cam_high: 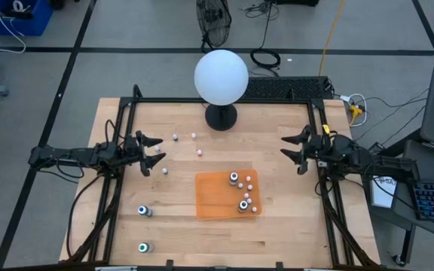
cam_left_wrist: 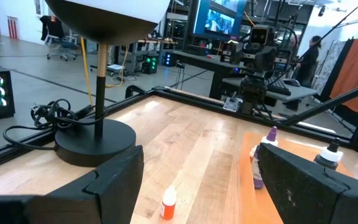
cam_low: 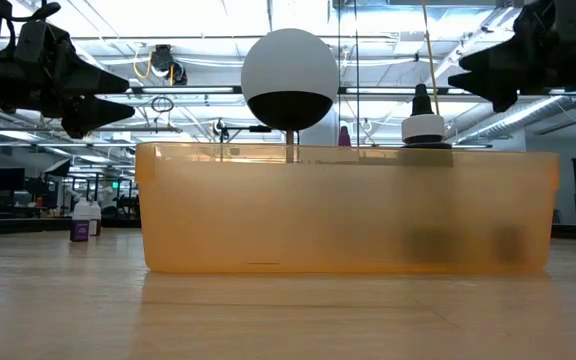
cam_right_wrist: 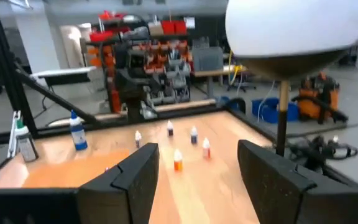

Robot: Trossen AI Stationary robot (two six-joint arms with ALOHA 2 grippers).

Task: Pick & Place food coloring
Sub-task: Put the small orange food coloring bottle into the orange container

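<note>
Nearest the low camera stood the translucent wall of the orange bin point(cam_low: 348, 210), and we judged from the high view that this shallow orange bin point(cam_high: 209, 197) in the middle of the table point(cam_high: 277, 120) served as the collecting place. Several food coloring bottles point(cam_high: 242, 192) already sat on its right half, some upright with dark bodies, others only small white caps. The rest lay scattered on bare wood: a loose group of tiny bottles point(cam_high: 200, 152) between the left gripper and the white globe lamp point(cam_high: 221, 77), and two larger-looking ones point(cam_high: 144, 211) near the front left corner. We took these as the ones not yet moved.

The left gripper point(cam_high: 151, 154) hung above the left side of the table, its jaws spread wide and holding nothing, with a small bottle point(cam_high: 164, 171) just beside it. We supposed it was placed there because the strays lay on its side. In its wrist view an orange-bodied bottle point(cam_left_wrist: 168, 205) showed between its dark fingers point(cam_left_wrist: 114, 180).

The right gripper point(cam_high: 298, 150) hovered at the right edge, about half open and empty, well apart from any bottle, apparently waiting.
</note>
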